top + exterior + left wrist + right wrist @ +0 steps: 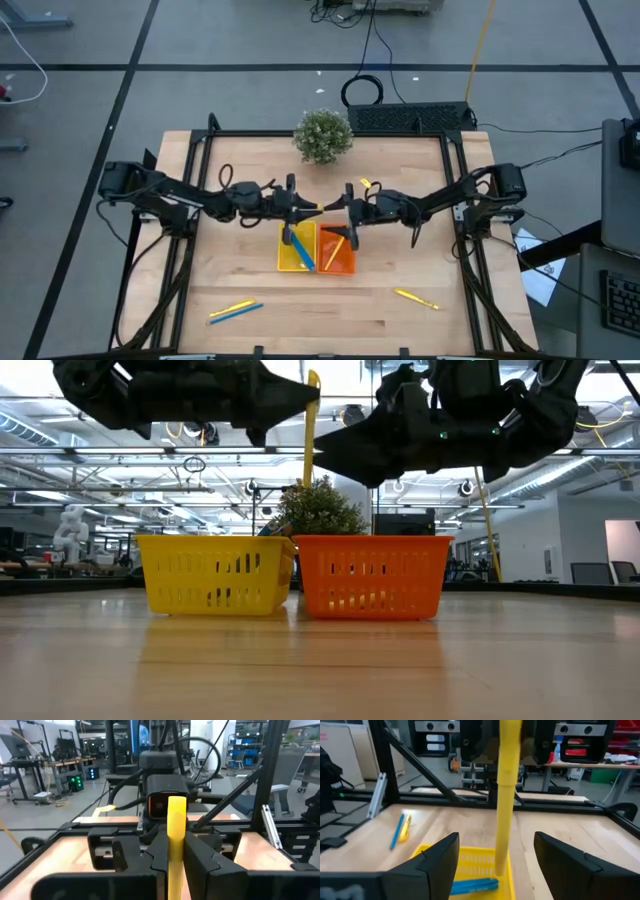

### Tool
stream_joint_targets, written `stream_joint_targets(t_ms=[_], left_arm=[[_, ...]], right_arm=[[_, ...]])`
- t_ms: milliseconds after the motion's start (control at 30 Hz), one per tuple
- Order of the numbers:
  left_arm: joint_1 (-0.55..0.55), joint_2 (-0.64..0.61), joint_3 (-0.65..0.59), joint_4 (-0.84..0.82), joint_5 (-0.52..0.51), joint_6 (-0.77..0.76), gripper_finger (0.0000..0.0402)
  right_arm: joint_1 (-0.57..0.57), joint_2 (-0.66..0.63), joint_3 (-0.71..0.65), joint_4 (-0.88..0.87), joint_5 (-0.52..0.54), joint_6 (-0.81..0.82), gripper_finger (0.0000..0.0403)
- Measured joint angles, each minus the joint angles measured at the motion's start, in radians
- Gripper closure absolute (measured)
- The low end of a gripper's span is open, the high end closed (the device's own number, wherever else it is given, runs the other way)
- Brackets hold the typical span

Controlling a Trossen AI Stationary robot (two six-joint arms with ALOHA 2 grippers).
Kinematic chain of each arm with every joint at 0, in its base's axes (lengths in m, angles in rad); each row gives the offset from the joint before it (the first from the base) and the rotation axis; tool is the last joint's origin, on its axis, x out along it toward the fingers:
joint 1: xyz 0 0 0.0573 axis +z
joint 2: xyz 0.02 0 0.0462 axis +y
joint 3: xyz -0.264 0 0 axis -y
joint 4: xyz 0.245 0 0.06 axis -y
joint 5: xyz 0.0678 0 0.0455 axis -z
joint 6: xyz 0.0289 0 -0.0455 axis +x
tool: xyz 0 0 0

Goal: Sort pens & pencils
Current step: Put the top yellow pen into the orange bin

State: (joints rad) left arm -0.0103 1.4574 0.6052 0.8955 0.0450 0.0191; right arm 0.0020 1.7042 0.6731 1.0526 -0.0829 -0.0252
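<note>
From above we see both arms meeting over the middle of the wooden surface (400,320), the left pincer (305,208) and the right pincer (345,212) facing each other just above two trays: a yellow tray (284,258) on the left and an orange tray (342,262) touching it on the right. The left pincer is closed on a yellow pencil (176,845); its own wrist view shows the stick clamped tight between the two dark fingers (160,851), which the overhead view is too small to show. The low view adds that this pencil (311,425) hangs upright above the seam between the two trays, its lower end in plain view above them. The right wrist view shows the right pincer's fingers (435,860) spread wide with nothing between them, and beyond them the same pencil hanging over the yellow tray, where a blue pen (472,885) lies on the tray floor. From overhead we also make out a yellow stick (335,243) lying in the orange tray, a blue and a yellow stick lying side by side (236,312) on the near left of the surface, one yellow stick (415,298) at the near right, and a small potted plant (323,135) at the far edge.
</note>
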Motion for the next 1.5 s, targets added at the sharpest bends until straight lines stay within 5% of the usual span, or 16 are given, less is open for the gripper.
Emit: stream_joint_targets(t_ms=[433,1033,1233,1500], left_arm=[[-0.014,-0.002,0.014,0.067,-0.002,0.021,0.0369],[-0.014,0.064,0.013,0.199,-0.001,0.007,0.0369],[-0.014,0.064,0.013,0.199,-0.002,0.002,0.0352],[0.001,0.03,0.011,0.114,-0.003,-0.02,0.0282]], right_arm=[[0.013,0.0,-0.001,0.04,0.002,0.043,0.0208],[0.013,0.0,-0.001,0.048,0.003,0.057,0.0382],[0.013,-0.001,-0.001,0.039,0.003,0.058,0.038],[0.013,-0.001,-0.001,0.03,0.003,0.062,0.0382]])
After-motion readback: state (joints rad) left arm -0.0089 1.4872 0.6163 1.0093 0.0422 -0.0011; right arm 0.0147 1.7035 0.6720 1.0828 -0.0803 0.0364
